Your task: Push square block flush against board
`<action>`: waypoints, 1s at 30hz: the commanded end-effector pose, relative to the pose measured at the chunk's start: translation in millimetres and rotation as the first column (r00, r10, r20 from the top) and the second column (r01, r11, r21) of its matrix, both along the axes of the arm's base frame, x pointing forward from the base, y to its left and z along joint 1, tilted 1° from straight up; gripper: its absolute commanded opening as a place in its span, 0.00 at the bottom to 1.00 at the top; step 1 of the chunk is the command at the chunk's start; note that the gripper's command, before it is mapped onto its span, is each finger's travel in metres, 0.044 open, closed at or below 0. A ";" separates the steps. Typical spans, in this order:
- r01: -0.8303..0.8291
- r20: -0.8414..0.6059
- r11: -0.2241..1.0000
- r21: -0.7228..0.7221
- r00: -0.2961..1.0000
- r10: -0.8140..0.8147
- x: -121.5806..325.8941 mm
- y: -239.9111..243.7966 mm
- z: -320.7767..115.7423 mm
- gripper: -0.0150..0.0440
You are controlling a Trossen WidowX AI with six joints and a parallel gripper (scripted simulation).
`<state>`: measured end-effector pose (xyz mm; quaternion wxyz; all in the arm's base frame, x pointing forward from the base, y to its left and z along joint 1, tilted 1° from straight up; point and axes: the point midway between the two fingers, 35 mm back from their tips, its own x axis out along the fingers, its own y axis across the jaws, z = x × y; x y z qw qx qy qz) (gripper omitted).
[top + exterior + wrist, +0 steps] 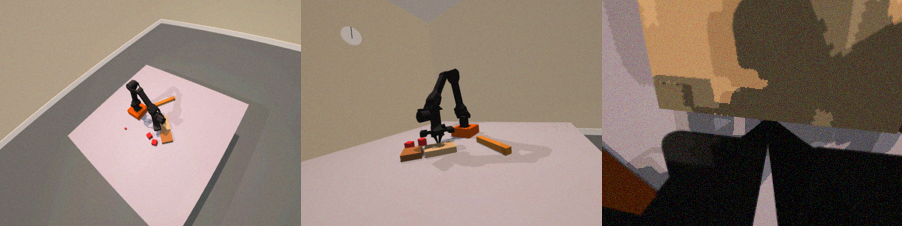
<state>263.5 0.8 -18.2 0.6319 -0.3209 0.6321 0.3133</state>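
The brown square block (167, 138) (411, 154) lies flat at one end of the light wooden board (167, 125) (441, 151) (682, 50). A narrow gap shows between them in the exterior view, and their front sides look nearly in line there; exact evenness cannot be told. My gripper (157, 130) (438, 142) (769, 124) is shut and empty, pointing down beside the board's long side that faces the robot base. In the wrist view its tips are close to that side; whether they touch it cannot be told. The arm hides part of the board in the top view.
Two red cubes (149, 135) (154, 142) (422, 141) (409, 144) lie on the robot's side of the block. A tiny red cube (125, 128) lies farther off. An orange bar (165, 101) (494, 145) lies near the orange robot base (137, 111) (465, 131).
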 end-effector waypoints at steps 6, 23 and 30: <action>-0.003 0.005 1.000 0.003 1.000 0.003 -7.0 -11.6 0.6 0.25; -0.003 0.003 1.000 0.001 1.000 0.003 -23.9 -33.2 0.2 0.25; -0.003 0.004 1.000 0.001 1.000 0.003 -23.5 -30.6 55.6 0.25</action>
